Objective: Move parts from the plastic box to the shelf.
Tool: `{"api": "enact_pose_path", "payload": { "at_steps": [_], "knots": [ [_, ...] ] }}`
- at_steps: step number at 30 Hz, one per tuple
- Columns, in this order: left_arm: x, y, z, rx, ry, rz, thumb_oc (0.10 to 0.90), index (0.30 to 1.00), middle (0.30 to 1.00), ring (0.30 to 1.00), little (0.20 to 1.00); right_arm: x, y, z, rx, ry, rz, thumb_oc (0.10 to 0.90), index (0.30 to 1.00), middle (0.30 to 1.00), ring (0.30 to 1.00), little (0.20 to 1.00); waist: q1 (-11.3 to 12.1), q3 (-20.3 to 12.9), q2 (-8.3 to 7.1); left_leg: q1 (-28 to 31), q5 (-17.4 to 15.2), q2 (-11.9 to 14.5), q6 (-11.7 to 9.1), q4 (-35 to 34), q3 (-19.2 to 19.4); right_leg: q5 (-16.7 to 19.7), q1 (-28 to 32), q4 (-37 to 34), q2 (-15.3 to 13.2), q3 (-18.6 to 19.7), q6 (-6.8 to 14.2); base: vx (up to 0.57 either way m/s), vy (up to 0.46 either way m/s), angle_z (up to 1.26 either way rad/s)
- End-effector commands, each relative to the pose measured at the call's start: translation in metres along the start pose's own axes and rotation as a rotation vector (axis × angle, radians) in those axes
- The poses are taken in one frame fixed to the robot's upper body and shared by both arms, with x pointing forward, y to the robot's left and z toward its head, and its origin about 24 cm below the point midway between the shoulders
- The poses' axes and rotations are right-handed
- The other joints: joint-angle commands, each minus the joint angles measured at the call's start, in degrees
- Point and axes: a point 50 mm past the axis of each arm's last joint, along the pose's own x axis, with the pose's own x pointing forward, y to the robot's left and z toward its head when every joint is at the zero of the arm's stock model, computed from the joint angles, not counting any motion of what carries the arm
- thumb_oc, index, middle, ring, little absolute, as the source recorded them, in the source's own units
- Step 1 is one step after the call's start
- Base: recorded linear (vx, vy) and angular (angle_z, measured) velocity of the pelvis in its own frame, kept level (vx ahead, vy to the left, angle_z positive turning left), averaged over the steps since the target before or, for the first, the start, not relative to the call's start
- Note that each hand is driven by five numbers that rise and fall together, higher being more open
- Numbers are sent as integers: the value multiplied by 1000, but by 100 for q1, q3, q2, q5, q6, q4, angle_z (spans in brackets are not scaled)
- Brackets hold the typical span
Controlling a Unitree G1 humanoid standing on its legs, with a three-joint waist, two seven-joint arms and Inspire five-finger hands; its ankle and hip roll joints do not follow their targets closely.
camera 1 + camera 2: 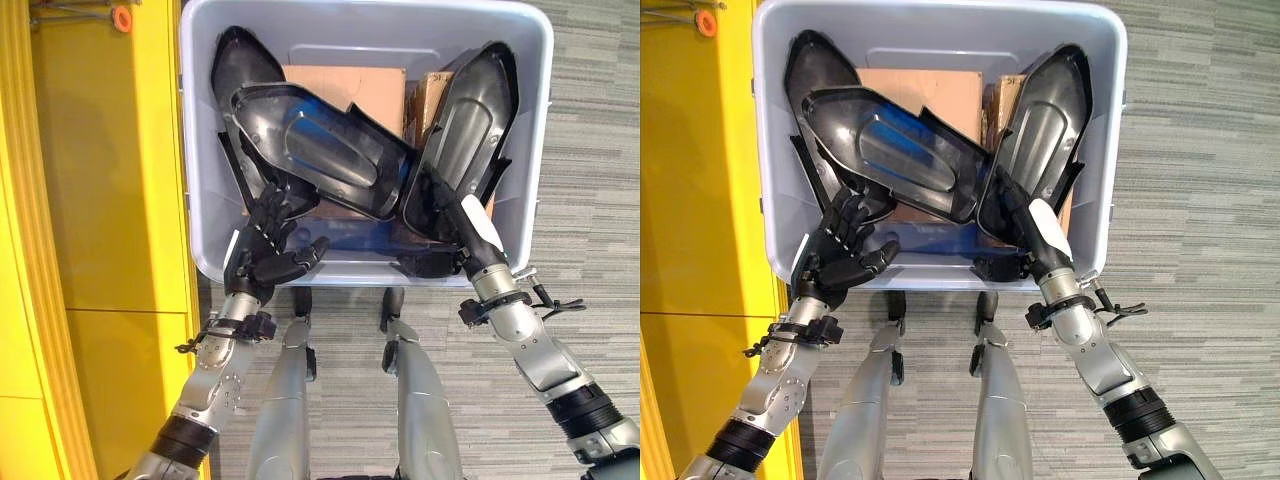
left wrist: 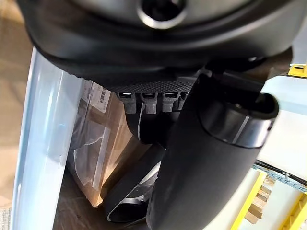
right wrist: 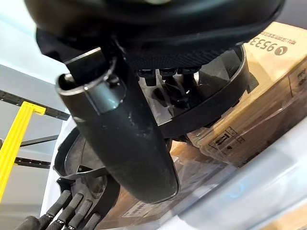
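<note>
No parts moved yet: the black shells [image 1: 330,150] lie in the plastic box [image 1: 520,60]. The left hand [image 1: 268,250] reaches in with its fingers loose, gripping nothing. The right hand [image 1: 440,215] is open at the upright shell [image 1: 470,110].

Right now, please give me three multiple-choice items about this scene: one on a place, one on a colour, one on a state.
1. Where do the cardboard boxes lie?
A. On the floor beside the plastic box
B. Inside the plastic box, under the black parts
C. On the yellow structure

2. What colour is the structure at the robot's left?
A. Yellow
B. Green
C. White

3. What is the left hand doing?
A. Hanging down by the floor
B. Resting on the yellow structure
C. Reaching over the near rim to the long black part

Answers: 1 B, brown cardboard shows between the black parts. 2 A, it is bright yellow. 3 C, its fingers lie at that part's lower edge, while the right hand is at the other black part.
</note>
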Motion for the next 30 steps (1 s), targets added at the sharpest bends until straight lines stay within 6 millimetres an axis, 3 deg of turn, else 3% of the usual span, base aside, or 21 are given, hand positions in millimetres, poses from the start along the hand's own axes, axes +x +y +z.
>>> {"api": "enact_pose_path", "payload": {
  "at_steps": [1,10,26,28,30],
  "knots": [
    [-30,24,-20,-7,101,143,900,1000,1000,1000,1000,6,-10,-5,-94,9,-26,900,1000,1000,1000,1000,68,-33,45,-474,-1457,339,-94,1639,58,40,4,-84,-451,252,396,62,23,2],
    [-28,24,-20,-11,100,151,900,1000,1000,1000,1000,12,-17,-16,-163,68,-83,900,1000,1000,1000,1000,62,-35,105,-1004,-1784,380,-34,2422,19,-266,-582,675,-407,398,346,0,9,-2],
    [-25,21,-24,-11,114,148,900,1000,1000,1000,1000,28,-6,-50,-228,252,-92,900,1000,1000,1000,1000,176,-36,252,-1090,-1746,358,-20,2406,2,-344,-768,826,-399,441,301,0,0,0],
    [-25,21,-26,-9,120,151,900,1000,1000,1000,1000,26,-4,-50,-233,254,-82,400,300,300,300,300,166,-36,245,-1067,-1730,358,-28,2371,-2,-345,-744,813,-393,433,297,0,0,0],
    [-25,21,-26,-14,121,151,900,1000,1000,1000,1000,25,-1,-51,-228,256,-72,400,300,300,300,300,165,-36,240,-1050,-1715,358,-35,2349,-6,-347,-726,806,-389,430,299,0,0,0]
  ]
}}
